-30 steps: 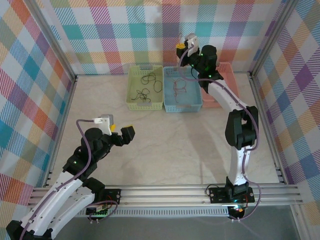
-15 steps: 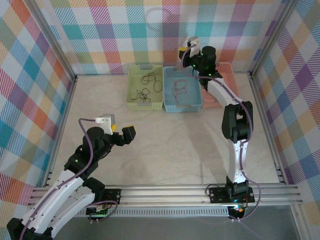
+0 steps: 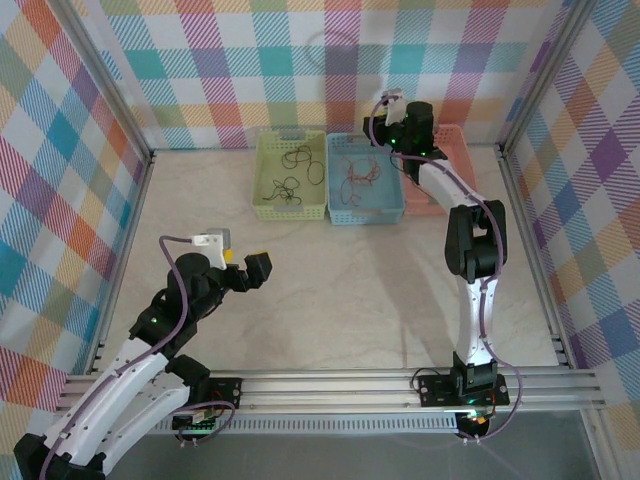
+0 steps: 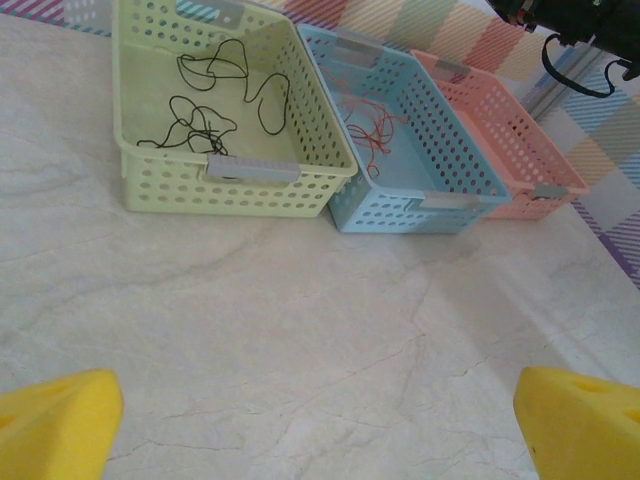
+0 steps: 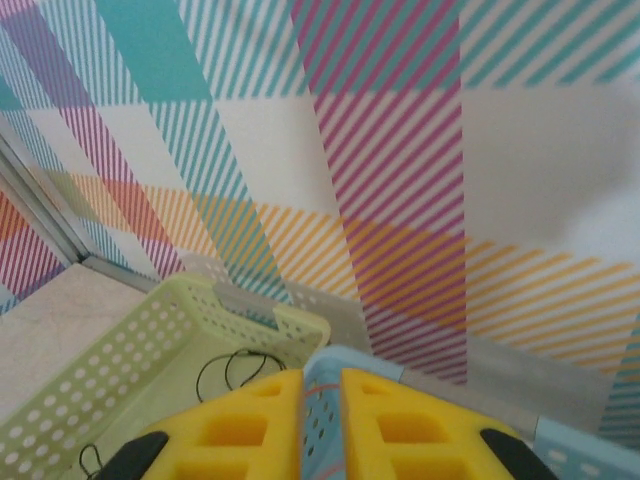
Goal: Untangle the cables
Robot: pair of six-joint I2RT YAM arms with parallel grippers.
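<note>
1. Left claw (image 4: pixel 318 425): wide open, nothing between the yellow fingertips (image 4: pixel 55 420). It hangs over bare tabletop (image 4: pixel 300 330) on the near left, well apart from the baskets.
2. Right claw (image 5: pixel 322 385): fingers nearly together with only a thin slit between them, nothing in it. The arm is stretched to the far side and held up above the baskets, in front of the plaid wall (image 5: pixel 400 150).
3. Three baskets stand in a row at the far edge of the tabletop, touching side by side: green basket (image 4: pixel 180 190) on the left, blue basket (image 4: pixel 380 212) in the middle, pink basket (image 4: pixel 515 205) on the right.
4. Black cables (image 4: pixel 200 125): loose loops on the floor of the green basket.
5. Red-orange cables (image 4: pixel 372 125): small heap inside the blue basket, toward its far half.
6. The right wrist view looks down at the far rims of the green and blue baskets, with a black loop lying in the green one.
</note>
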